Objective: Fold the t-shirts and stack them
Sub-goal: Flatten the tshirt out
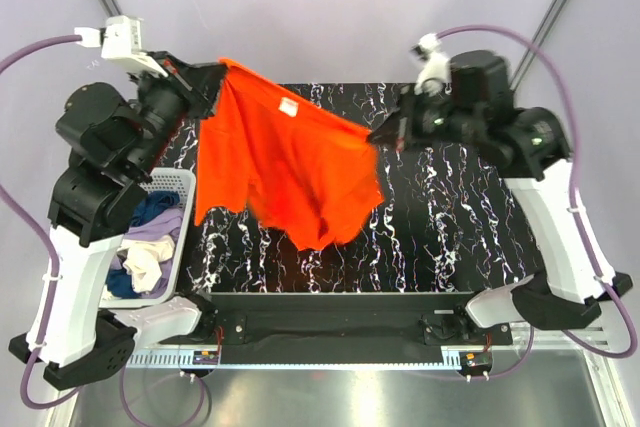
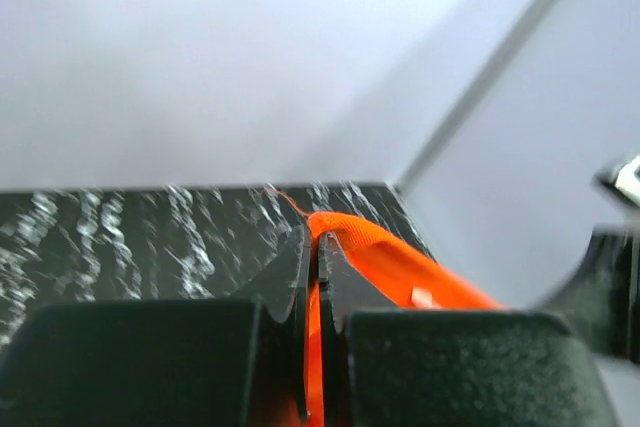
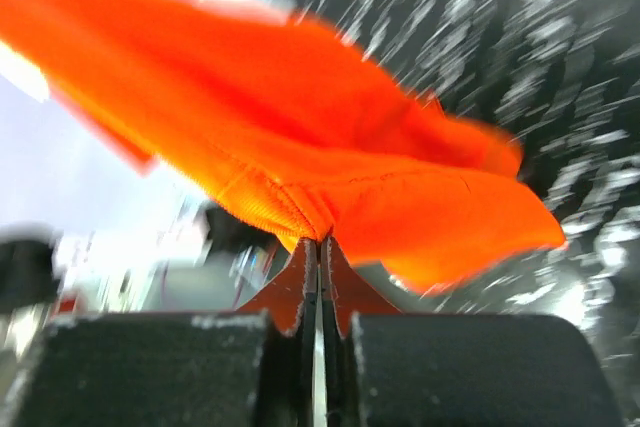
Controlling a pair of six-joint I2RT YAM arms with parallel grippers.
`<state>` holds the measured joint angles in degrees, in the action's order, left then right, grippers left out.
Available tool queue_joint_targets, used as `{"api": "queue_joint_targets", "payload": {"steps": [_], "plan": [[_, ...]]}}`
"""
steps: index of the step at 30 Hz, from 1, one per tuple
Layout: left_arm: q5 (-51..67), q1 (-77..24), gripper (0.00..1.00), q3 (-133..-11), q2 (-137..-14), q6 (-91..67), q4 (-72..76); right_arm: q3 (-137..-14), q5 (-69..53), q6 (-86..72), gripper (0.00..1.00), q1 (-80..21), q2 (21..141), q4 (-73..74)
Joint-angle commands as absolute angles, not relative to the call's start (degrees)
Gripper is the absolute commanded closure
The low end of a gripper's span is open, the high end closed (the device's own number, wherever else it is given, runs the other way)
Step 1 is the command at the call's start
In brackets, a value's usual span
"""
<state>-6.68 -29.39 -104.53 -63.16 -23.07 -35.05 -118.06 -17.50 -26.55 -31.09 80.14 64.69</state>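
Note:
A bright orange t-shirt [image 1: 285, 162] hangs spread in the air between both arms, above the black marbled table [image 1: 450, 237]. My left gripper [image 1: 218, 69] is shut on its upper left edge; in the left wrist view the orange cloth [image 2: 380, 252] runs between the closed fingers [image 2: 316, 242]. At the shirt's right edge my right gripper [image 1: 378, 137] is shut on a seamed hem [image 3: 300, 202], just above its own tips [image 3: 321, 243]. The shirt's lower part droops toward the table. Other t-shirts, navy [image 1: 155, 209], lavender [image 1: 152, 232] and cream [image 1: 145, 265], lie bunched in a basket.
A white slatted basket [image 1: 186, 187] stands at the table's left edge beside the left arm. Both arm bases sit on a rail along the near edge [image 1: 340, 307]. Grey walls and slanted frame poles [image 1: 560, 2] surround the table.

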Motion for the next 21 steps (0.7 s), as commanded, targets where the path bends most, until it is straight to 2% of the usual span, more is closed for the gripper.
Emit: {"api": "queue_joint_targets", "payload": {"steps": [1, 5, 13, 18, 21], "plan": [[-17.7, -28.8, 1.0, -109.4, -63.8, -14.9, -25.4, -119.4, -23.5, -28.7, 1.0, -37.7, 82.6, 65.3], [-20.4, -28.9, 1.0, -112.2, -65.9, -8.4, -19.4, -123.1, -29.5, -31.6, 1.0, -45.4, 85.8, 62.1], [-20.8, -27.7, 1.0, -123.7, -77.4, -2.5, -7.7, -129.5, -35.1, -34.9, 1.0, -46.0, 88.9, 57.4], [-19.1, -25.7, 1.0, -125.1, -82.1, -6.0, -0.8, -128.2, -30.6, -34.3, 1.0, -45.7, 88.8, 60.4], [-10.8, -24.4, 1.0, -127.5, -88.4, -10.1, -2.0, -122.4, -22.1, -36.5, 1.0, -42.0, 84.2, 62.2]]}}
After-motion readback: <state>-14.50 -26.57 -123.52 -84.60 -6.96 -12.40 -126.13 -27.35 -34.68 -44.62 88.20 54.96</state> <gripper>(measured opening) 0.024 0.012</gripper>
